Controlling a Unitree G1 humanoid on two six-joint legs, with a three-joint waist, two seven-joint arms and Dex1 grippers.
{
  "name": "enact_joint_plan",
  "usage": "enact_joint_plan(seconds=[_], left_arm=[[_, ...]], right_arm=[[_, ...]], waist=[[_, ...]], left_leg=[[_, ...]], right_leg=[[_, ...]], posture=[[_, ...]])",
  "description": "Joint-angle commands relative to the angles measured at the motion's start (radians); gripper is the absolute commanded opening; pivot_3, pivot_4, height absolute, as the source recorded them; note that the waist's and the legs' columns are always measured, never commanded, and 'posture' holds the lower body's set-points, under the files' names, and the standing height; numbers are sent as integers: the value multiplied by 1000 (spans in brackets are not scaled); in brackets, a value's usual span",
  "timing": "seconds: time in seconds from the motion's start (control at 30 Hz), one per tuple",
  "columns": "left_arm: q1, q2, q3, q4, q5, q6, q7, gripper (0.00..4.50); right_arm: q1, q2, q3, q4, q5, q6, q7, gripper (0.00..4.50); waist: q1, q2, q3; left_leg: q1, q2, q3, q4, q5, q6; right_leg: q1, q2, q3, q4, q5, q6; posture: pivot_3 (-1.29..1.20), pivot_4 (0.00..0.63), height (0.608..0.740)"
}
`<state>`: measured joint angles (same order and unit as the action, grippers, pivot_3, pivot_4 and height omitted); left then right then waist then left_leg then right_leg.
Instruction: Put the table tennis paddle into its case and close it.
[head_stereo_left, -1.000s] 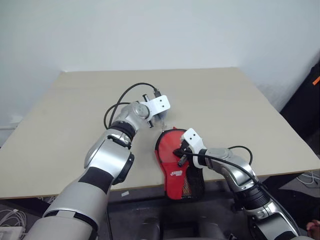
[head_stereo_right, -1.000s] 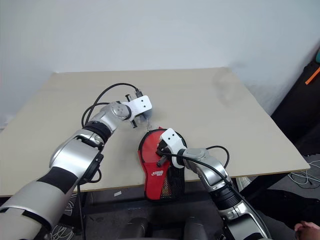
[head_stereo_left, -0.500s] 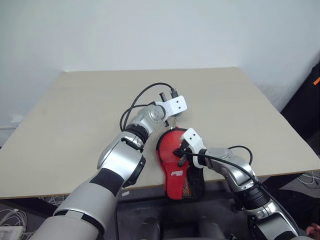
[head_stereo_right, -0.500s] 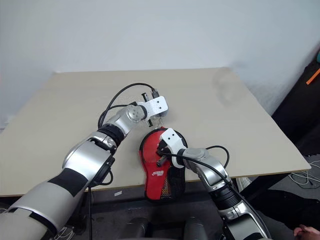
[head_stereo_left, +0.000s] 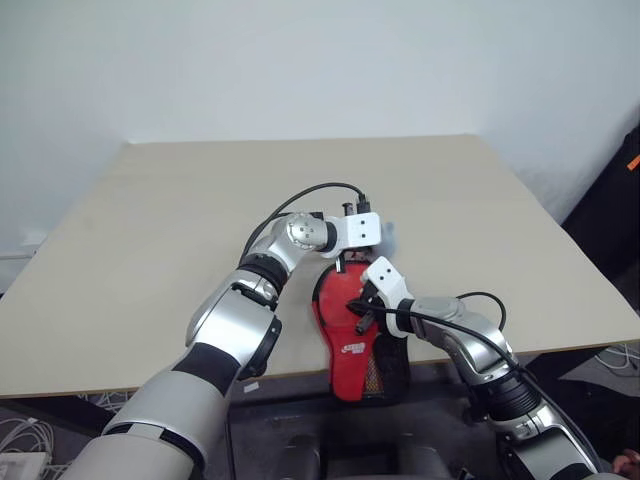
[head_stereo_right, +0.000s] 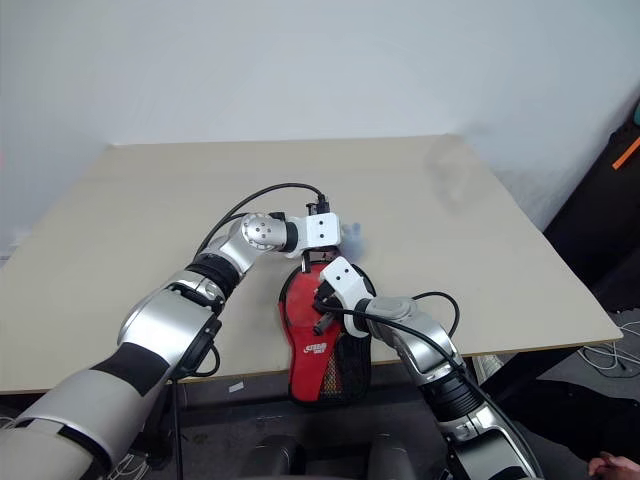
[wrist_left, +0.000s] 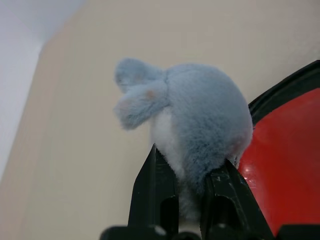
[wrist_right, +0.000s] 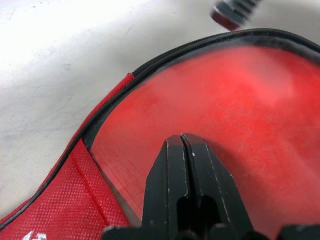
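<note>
The case lies flat at the table's front edge, red with black edging, its mesh end hanging over the edge. My left gripper is over the case's far rim, shut on a fluffy grey-blue pompom that also shows beside the wrist in the head view. My right gripper is shut with nothing in it, its tips resting on the case's clear panel. Red shows through that panel; I cannot tell whether it is the paddle, which is otherwise hidden.
The beige table stretches wide behind and to both sides of the case. A dark object stands off the table's right side, cables lie on the floor, and a person's hand shows at the lower right.
My left gripper has swung to the right along the case's far rim with the pompom in it, and its wrist has turned. The right gripper and the case have stayed put.
</note>
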<state>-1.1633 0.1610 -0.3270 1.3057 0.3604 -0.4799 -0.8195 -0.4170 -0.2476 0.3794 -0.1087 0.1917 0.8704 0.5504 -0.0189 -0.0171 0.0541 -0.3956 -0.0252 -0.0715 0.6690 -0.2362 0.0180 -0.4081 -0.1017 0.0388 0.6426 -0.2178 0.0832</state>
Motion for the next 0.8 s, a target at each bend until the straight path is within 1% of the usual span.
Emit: enact_joint_plan(seconds=[0.03,0.1,0.17,0.2,0.3,0.43,0.63,0.77,0.8], left_arm=[[0,-15,43,-68,-76,-82,-105,198],[4,-9,43,-73,-76,-104,-122,198],[6,-5,47,-76,-81,-123,-140,820],[7,-4,49,-78,-84,-130,-147,1002],[6,1,54,-84,-92,-144,-165,2131],[-7,20,57,-98,-98,-132,-187,3502],[-35,79,83,-140,-140,-84,-259,3502],[-54,156,123,-180,-183,-45,-294,3502],[-53,173,130,-189,-189,-39,-293,3527]], right_arm=[[16,-5,32,33,-10,39,5,0],[14,-4,33,37,-10,38,7,0],[11,-2,34,42,-11,36,9,0],[9,-1,34,44,-12,36,10,0],[5,0,35,50,-13,33,14,0],[5,1,41,51,-13,30,19,0],[4,-2,45,45,-11,31,28,0],[3,-43,37,2,0,48,55,0],[0,-55,33,-12,4,55,62,175]], waist=[[1,0,0],[1,0,0],[1,0,0],[1,0,0],[1,0,0],[-1,0,0],[-2,0,-1],[-1,0,-1],[-1,0,-1]], left_leg=[[0,0,0,0,0,0],[0,0,0,0,0,0],[0,0,0,0,0,0],[0,0,0,0,0,0],[0,0,0,0,0,0],[1,0,0,0,0,0],[1,0,0,0,0,0],[1,0,0,0,0,0],[1,0,0,0,0,0]], right_leg=[[0,0,0,0,0,0],[0,0,0,0,0,0],[0,0,0,0,0,0],[0,0,0,0,0,0],[0,0,0,0,0,0],[1,0,0,0,0,0],[0,0,1,0,0,0],[0,0,0,0,0,0],[0,0,0,0,0,0]], posture=[[0,0,698],[0,0,698],[0,0,698],[0,0,698],[0,0,698],[0,0,698],[0,0,698],[0,0,698],[0,0,698]])
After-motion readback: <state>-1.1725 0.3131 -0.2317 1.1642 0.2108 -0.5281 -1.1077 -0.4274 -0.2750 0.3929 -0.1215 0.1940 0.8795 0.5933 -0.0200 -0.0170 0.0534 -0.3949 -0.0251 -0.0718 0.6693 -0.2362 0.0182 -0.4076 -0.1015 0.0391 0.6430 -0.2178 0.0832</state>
